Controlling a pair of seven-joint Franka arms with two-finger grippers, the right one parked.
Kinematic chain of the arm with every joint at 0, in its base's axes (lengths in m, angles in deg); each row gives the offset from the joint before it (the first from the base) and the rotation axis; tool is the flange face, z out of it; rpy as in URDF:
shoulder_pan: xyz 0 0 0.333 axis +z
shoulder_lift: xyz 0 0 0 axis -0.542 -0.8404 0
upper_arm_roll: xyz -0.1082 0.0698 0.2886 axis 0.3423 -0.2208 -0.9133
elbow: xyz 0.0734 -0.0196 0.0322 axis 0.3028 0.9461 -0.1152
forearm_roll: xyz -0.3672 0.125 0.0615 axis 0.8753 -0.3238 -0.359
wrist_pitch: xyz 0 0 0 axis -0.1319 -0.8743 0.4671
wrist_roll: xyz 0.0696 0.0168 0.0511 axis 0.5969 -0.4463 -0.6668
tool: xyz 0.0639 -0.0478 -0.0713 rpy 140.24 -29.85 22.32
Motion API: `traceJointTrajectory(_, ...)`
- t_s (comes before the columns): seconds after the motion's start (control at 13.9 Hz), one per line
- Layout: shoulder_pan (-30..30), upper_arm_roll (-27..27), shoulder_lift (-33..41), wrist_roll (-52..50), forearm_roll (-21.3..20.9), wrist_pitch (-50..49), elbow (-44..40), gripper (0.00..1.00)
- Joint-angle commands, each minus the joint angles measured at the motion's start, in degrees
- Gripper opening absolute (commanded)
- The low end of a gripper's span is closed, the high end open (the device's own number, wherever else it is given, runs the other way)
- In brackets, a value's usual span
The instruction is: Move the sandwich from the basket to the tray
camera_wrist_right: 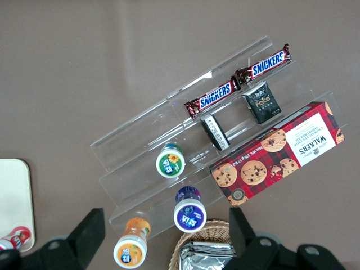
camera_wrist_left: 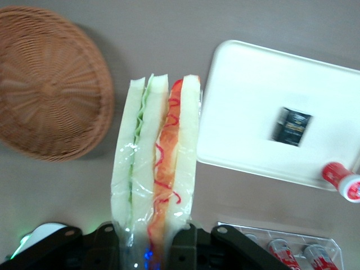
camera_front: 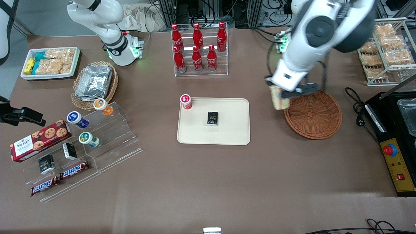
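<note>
Between basket (camera_front: 313, 114) and tray (camera_front: 214, 121), claw (camera_front: 282, 95) holds sandwich (camera_front: 280, 98) hanging lengthwise downward.

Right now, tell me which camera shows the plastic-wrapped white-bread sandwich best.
Left wrist view: the plastic-wrapped white-bread sandwich fills it, layers visible, clamped in the hand. Front view shows it small, partly hidden by the arm. Right wrist view misses it.

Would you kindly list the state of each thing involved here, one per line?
gripper: shut on the sandwich, above the table between basket and tray
sandwich: wrapped, held in the air, out of the basket
basket: empty
tray: holds a small black box
</note>
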Motion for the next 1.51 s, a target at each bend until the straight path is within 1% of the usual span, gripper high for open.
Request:
traceJointTrajectory(0.0,0.31,4.46,-3.8,0.6,0.31,7.43,2.53,0.0)
traceJointTrajectory(0.14,-1.26,5.44,-3.99,1.03,-0.92,15.86,8.67,0.0)
traceJointTrajectory(0.29,-2.06,5.44,-5.21,1.73,-4.43,24.3,14.91,0.0)
traceJointTrajectory(0.36,-2.06,5.44,-6.7,1.73,-6.36,27.38,16.77,0.0)
traceJointTrajectory(0.58,-2.06,5.44,-14.25,1.65,-12.77,31.7,17.32,0.0)
traceJointTrajectory(0.72,-2.06,5.44,-18.91,1.21,-15.85,34.61,17.4,0.0)
traceJointTrajectory(0.79,-2.15,5.36,-20.32,0.51,-16.91,35.58,17.4,0.0)
traceJointTrajectory(1.01,-2.15,5.09,-23.05,0.5,-18.15,37.6,17.4,0.0)
traceJointTrajectory(1.15,-2.06,4.74,-25.6,-0.02,-19.9,40.32,17.4,0.0)
traceJointTrajectory(1.23,-2.06,4.74,-26.48,-1.5,-21.48,40.94,17.4,0.0)
traceJointTrajectory(1.3,-2.06,4.74,-26.93,-3.17,-23.67,41.04,17.4,0.31)
traceJointTrajectory(1.37,-2.06,4.74,-27.71,-3.62,-25.17,41.04,17.23,0.99)
traceJointTrajectory(1.44,-2.06,4.74,-28.5,-4.41,-26.23,41.12,16.88,1.0)
